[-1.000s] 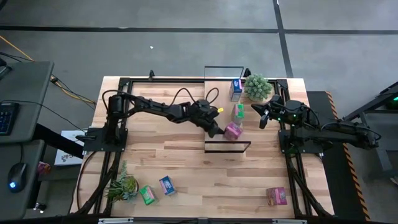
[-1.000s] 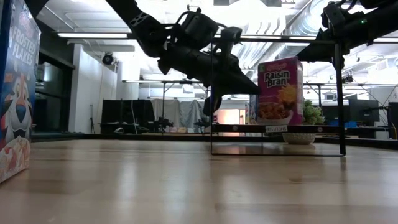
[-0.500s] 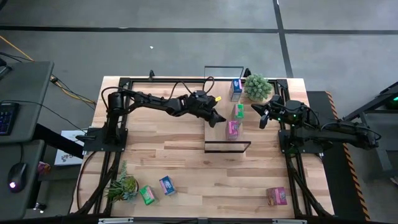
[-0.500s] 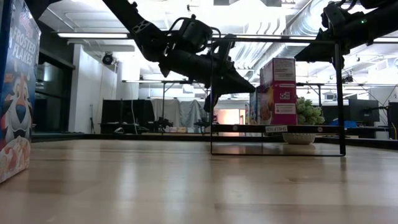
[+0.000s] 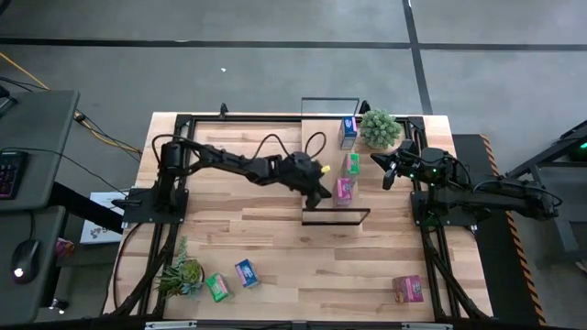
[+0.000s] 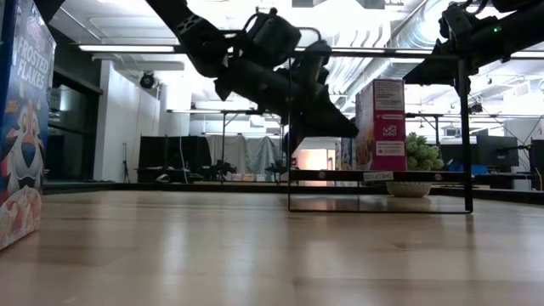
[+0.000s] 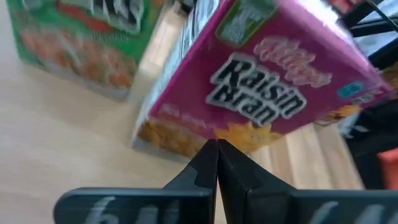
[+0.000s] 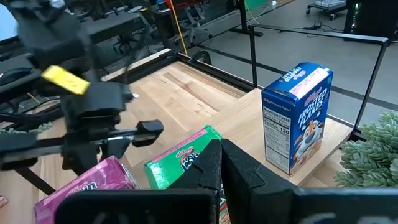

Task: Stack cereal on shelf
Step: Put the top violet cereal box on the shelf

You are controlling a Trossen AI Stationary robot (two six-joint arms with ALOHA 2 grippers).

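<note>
Your left gripper (image 5: 321,192) is clenched on nothing, its fingertips pressed together just short of the pink Raisin Bran box (image 7: 261,93), which stands directly ahead of it on the shelf (image 5: 323,137). No contact shows, and the box sits free on the plank, so the closed tip looks set to work as a pusher for squaring the box rather than as a clamp. Just beyond the pink box stands a green box (image 5: 352,163), and farther along the same line a blue Frosted Flakes box (image 8: 297,115) next to the potted plant (image 5: 379,127); the row suggests each box is being lined up along the plank. Your right gripper (image 5: 386,170) hovers on the far side of that row, also clenched and empty, apparently waiting. Well behind your left gripper, near the table's front edge, three boxes remain: green (image 5: 217,288), blue (image 5: 247,273) and pink (image 5: 408,289).
</note>
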